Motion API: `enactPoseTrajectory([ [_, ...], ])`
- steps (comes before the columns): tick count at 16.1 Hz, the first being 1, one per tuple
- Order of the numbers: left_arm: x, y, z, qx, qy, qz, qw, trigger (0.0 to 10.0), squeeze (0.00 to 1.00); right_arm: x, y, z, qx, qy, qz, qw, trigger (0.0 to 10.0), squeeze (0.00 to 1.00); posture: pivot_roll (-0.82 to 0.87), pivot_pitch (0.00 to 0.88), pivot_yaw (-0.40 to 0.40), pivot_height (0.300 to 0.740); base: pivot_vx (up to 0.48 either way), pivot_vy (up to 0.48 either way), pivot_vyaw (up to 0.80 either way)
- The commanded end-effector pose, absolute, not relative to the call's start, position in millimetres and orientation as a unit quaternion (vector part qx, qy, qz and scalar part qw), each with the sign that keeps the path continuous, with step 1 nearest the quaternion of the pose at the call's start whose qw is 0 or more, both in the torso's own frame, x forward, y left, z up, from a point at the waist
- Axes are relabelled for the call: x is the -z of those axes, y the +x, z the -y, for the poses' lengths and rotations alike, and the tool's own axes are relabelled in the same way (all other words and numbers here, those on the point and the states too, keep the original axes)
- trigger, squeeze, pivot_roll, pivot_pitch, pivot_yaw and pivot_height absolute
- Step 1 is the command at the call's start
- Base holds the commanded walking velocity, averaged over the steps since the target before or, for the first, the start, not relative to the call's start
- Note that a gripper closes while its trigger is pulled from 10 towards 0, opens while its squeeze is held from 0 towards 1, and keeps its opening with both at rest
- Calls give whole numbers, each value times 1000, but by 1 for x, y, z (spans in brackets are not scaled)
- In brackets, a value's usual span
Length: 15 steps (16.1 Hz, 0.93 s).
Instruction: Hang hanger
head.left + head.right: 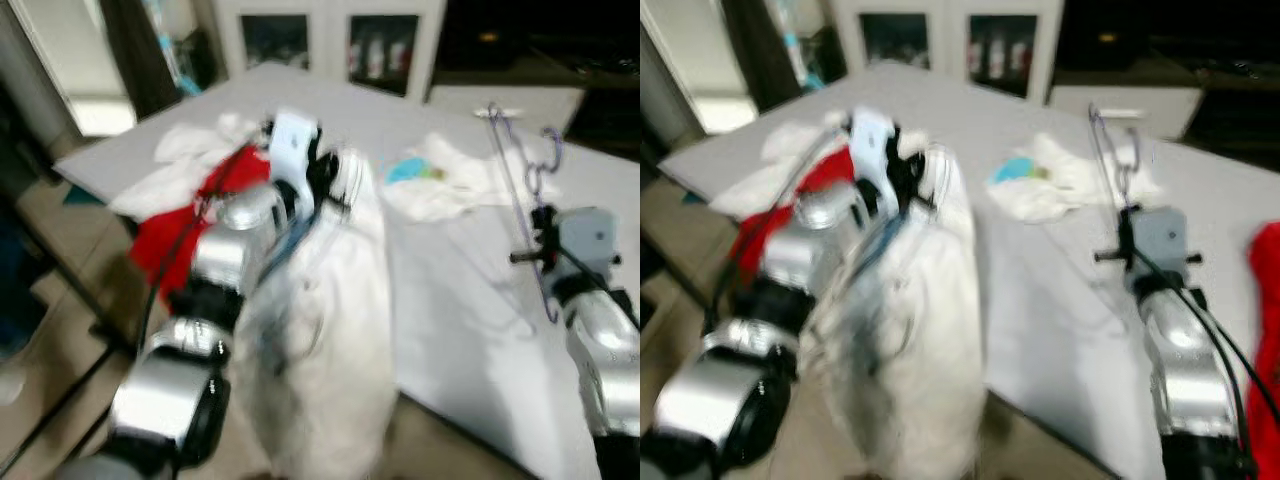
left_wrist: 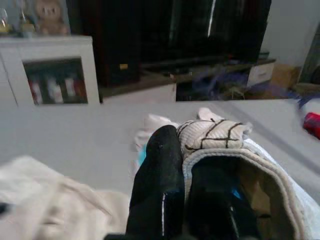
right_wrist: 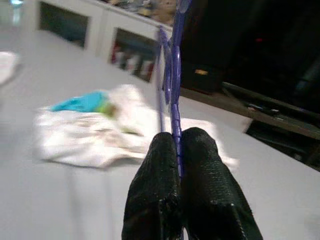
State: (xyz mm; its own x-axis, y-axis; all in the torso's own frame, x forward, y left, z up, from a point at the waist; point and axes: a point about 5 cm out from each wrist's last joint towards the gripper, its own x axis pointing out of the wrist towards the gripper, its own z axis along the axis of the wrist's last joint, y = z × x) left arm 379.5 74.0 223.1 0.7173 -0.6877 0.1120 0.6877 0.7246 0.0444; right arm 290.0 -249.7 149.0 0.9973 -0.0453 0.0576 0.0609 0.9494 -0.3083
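The left arm reaches forward and up over the near edge of the pale grey table (image 1: pixel 440 300), elbow bent, its left hand (image 2: pixel 192 150) clenched on the collar of a fluffy white garment (image 1: pixel 330 330) that hangs from the hand down past the table edge. In the left wrist view one black finger (image 2: pixel 160 170) lies outside the collar's ribbed cream rim and the other sits inside it.

The right arm stretches forward from the right, forearm low over the table. The right hand (image 3: pixel 176 142) is pressed shut on a thin purple wire hanger (image 1: pixel 525 190), which stands upright above the hand with its hook at the top.

On the table beyond the left arm lie a red cloth (image 1: pixel 175 225) and a heap of white cloth (image 1: pixel 180 165). Farther back, between the two arms, lies a crumpled white cloth with a turquoise patch (image 1: pixel 440 180). White cabinets with glass doors (image 1: pixel 330 40) stand behind the table.
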Motion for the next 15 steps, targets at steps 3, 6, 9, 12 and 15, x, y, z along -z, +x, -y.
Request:
enactPoseTrajectory([
  [3,-301,386,-58,414,19,188,890,10000,0,-145,294,251,30,-167,2,986,10000,0,-129,0,35,740,0,0,0],
  [6,-307,397,-51,398,40,181,899,10000,0,-149,294,237,-38,-140,14,989,10000,0,-161,0,59,740,0,0,0],
  [9,-285,399,-45,403,49,148,902,10000,0,-152,290,251,-14,-147,7,989,10000,0,-196,0,77,740,0,0,0],
  [12,-280,400,-44,396,41,146,906,10000,0,-151,290,252,-18,-154,-1,988,10000,0,-182,0,63,740,0,0,0],
  [15,-278,402,-47,386,39,145,910,10000,0,-150,295,242,-38,-153,-2,988,10000,0,-166,0,53,740,0,0,0],
])
